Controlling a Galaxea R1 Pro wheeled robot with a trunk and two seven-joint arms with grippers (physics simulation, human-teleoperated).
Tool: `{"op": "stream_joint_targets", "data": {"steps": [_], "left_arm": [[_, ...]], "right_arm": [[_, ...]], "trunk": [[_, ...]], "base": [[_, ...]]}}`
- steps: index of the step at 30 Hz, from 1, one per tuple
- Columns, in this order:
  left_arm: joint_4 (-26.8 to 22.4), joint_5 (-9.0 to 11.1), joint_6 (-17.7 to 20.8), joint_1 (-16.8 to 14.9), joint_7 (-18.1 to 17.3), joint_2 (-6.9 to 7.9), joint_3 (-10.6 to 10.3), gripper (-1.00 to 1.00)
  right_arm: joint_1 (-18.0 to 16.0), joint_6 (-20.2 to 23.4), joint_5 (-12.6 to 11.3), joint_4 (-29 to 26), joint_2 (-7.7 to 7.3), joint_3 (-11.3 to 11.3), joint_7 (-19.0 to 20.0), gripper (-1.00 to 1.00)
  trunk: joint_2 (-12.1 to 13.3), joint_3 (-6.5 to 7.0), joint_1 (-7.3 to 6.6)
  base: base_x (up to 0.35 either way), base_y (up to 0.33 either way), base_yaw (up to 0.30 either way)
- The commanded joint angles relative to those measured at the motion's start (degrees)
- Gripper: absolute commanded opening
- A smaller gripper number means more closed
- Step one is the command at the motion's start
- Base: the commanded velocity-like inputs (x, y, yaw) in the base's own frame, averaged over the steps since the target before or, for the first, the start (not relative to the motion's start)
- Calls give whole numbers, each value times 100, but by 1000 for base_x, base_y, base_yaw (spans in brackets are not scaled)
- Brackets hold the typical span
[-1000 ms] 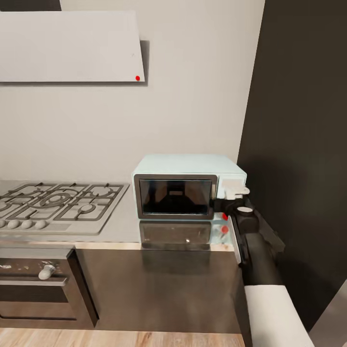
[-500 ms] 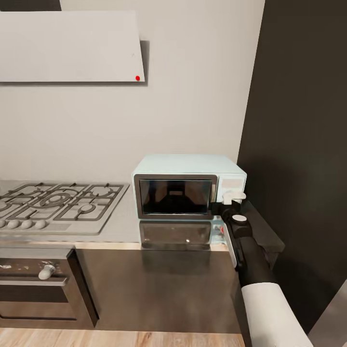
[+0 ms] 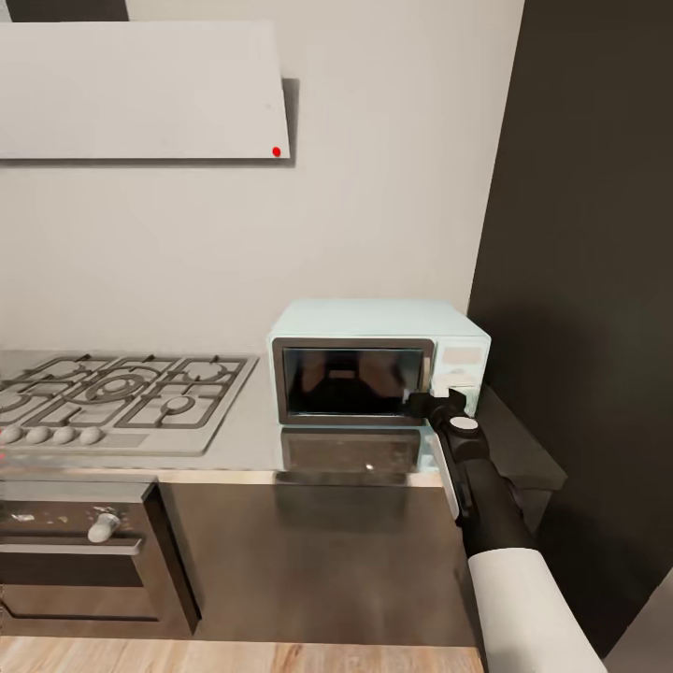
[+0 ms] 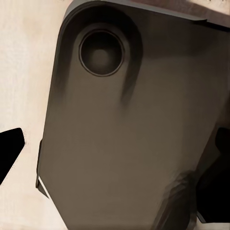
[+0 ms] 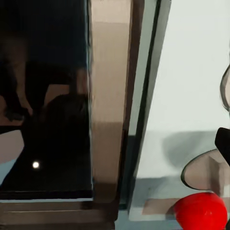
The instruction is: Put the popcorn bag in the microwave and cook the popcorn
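Note:
The pale mint microwave [image 3: 379,327] stands on the grey countertop [image 3: 238,439] with its dark glass door [image 3: 353,381] closed. My right gripper [image 3: 432,404] is at the door's lower right corner, in front of the knob panel, and looks open. Up close, the right wrist view holds the door's frame [image 5: 108,96], the mint panel [image 5: 191,72], a white knob [image 5: 206,172], a red indicator light [image 5: 200,212] and one black fingertip [image 5: 223,140]. My left gripper [image 4: 115,148] hangs open over a dark panel of my base. The popcorn bag is out of view.
A steel gas hob [image 3: 117,397] lies left of the microwave, with a slanted white hood [image 3: 140,89] above it and a black oven [image 3: 75,561] below. A tall dark cabinet [image 3: 589,280] closes off the right side. Wood floor [image 3: 234,654] runs along the bottom.
My right gripper has dropped from the knobs and slid left to the door's lower right corner. The head view has shifted slightly, so everything sits a little further right.

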Motion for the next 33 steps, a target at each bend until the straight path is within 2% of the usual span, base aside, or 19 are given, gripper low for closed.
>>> {"op": "stream_joint_targets", "data": {"steps": [1,13,14,29,33], "left_arm": [[-1,30,-3,-3,6,-1,3,100],[-1,30,-3,-1,5,-1,3,100],[-1,30,-3,-3,5,-1,3,100],[-1,30,-3,-2,3,4,3,100],[-1,28,-8,-2,4,-8,1,100]], "right_arm": [[-4,29,23,-6,5,-5,-1,100],[-4,5,31,-6,5,-5,-14,100],[-4,-1,26,-6,5,-5,-16,-100],[-4,10,33,-6,5,-5,-17,-100],[-4,11,38,-6,5,-5,-18,-100]], "trunk": [[-3,-6,0],[-3,-6,0],[-3,-6,0],[-3,-6,0],[-3,-6,0]], "base": [[0,120,0],[0,8,0],[0,0,0],[0,0,0],[-170,29,0]]}}
